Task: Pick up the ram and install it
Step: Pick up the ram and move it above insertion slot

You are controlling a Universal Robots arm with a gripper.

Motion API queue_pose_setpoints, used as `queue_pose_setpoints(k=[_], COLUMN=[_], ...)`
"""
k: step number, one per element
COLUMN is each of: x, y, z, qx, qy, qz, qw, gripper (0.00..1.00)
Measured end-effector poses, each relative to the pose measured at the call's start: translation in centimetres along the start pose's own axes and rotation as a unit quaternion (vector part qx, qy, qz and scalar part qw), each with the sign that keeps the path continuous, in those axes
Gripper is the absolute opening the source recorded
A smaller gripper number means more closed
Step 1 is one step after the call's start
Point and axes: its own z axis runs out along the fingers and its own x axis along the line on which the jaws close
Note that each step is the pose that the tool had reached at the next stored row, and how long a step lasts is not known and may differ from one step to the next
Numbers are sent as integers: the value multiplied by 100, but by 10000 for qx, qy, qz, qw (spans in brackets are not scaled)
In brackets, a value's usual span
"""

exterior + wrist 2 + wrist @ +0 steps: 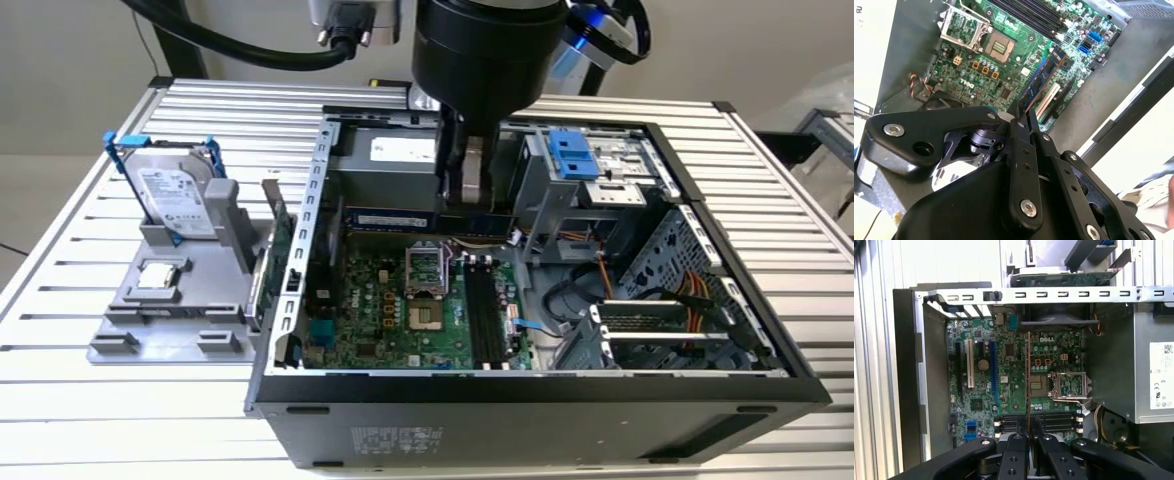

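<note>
The gripper (1023,114) has its 2 fingers (1019,150) closed almost completely, with just the thickness of the ram (1043,77) pinched between the tips. In the second wrist view the blue-green stick runs straight out from the fingertips over the motherboard (1004,75). In the first wrist view it shows edge-on as a thin line (1028,375) crossing that board.

The ram is lifted clear of the motherboard, not seated. In the exterior view the stick (394,219) hangs level under the gripper (470,190), above the board's edge nearest the grey power supply (387,150). It lies crosswise to the black memory slots (487,315) on the board, which look empty, and apart from them.

Judging by its form, the ram is very light and stiff, but thin and easily damaged. A bend or a knock on its chips or contact edge would likely harm it. Its flat faces may be slick, so it could pivot in a 2-point pinch. The safest hold looks to be mid-length, near the edge opposite the contacts.

Further off, outside the case wall beside the motherboard, a hard drive (180,195) stands upright in a grey holder (134,340).
</note>
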Motion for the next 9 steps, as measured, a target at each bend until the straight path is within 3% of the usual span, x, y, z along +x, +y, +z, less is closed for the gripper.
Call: queue_pose_setpoints(k=[9], x=[-2], y=[-38], z=[-1], qx=[0], qy=[0], qz=[2], qw=[10000], gripper=[0])
